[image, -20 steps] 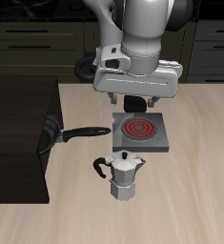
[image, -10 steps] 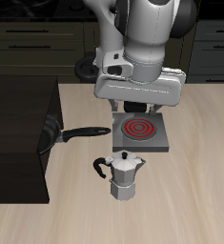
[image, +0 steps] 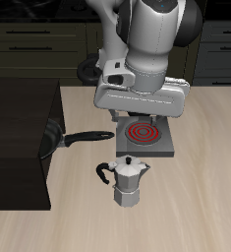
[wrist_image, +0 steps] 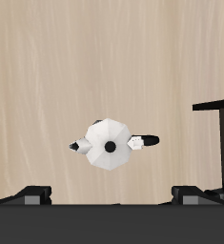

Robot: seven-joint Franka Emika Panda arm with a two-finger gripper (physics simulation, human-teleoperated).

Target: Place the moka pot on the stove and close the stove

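On the bench, the stove glows red with the pot standing untouched just at its 6 o'clock, while the jaws, hanging empty and apart above, could clip its knob or handle and tip it if lowered off-centre.
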